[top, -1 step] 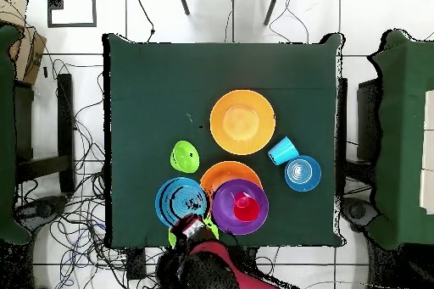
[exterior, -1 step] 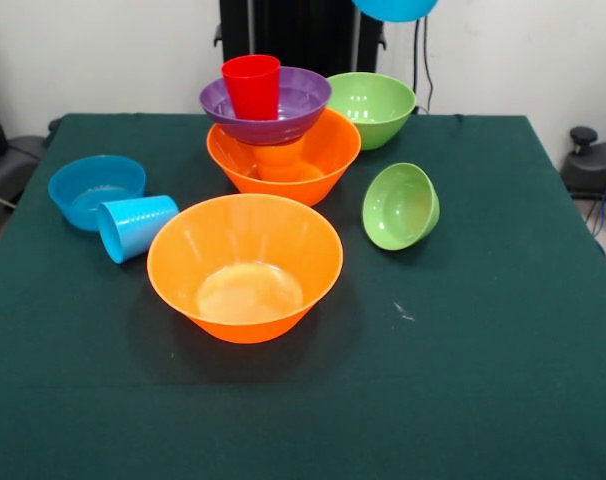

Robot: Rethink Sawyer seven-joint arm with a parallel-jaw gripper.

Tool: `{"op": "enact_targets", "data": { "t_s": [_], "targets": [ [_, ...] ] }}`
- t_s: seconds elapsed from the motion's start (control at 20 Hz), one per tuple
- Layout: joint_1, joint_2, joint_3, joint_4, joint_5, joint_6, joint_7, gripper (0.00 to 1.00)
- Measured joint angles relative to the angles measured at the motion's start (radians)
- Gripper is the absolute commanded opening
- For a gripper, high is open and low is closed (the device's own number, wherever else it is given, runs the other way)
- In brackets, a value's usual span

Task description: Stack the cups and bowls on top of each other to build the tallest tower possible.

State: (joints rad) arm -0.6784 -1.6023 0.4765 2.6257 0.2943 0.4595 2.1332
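Observation:
The tower stands at the table's back: a large orange bowl (exterior, -1 step: 323, 160) (top, -1 step: 222, 170), an orange cup (exterior, -1 step: 280, 155) in it, a purple bowl (exterior, -1 step: 298, 105) (top, -1 step: 224, 209) on that cup, and a red cup (exterior, -1 step: 251, 87) (top, -1 step: 247, 208) upright in the purple bowl. A small blue bowl (exterior, -1 step: 395, 8) (top, -1 step: 178, 201) hangs in the air beside the tower, above the large green bowl (exterior, -1 step: 371, 108). My gripper (top, -1 step: 193, 225) holds it at the rim. In the front view the gripper itself is out of frame.
On the green table (exterior, -1 step: 463, 350) a second large orange bowl (exterior, -1 step: 245, 265) (top, -1 step: 242, 121) sits upright at the centre. A small green bowl (exterior, -1 step: 400, 206) (top, -1 step: 185, 157) lies tilted. Another small blue bowl (exterior, -1 step: 96, 190) (top, -1 step: 303, 173) has a light blue cup (exterior, -1 step: 135, 226) (top, -1 step: 282, 150) on its side next to it.

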Motion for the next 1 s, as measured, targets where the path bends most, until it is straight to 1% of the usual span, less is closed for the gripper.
{"op": "enact_targets", "data": {
  "t_s": [0.4,0.55,0.8,1.0],
  "targets": [
    [-0.069,0.039,0.000,-0.001,-0.004,0.000,-0.011,0.00],
    [-0.091,0.054,0.000,-0.001,-0.020,0.000,-0.011,0.00],
    [-0.114,0.064,0.001,-0.001,-0.042,0.000,-0.011,0.00],
    [-0.123,0.069,0.001,-0.001,-0.043,0.000,-0.012,0.00]
  ]
}}
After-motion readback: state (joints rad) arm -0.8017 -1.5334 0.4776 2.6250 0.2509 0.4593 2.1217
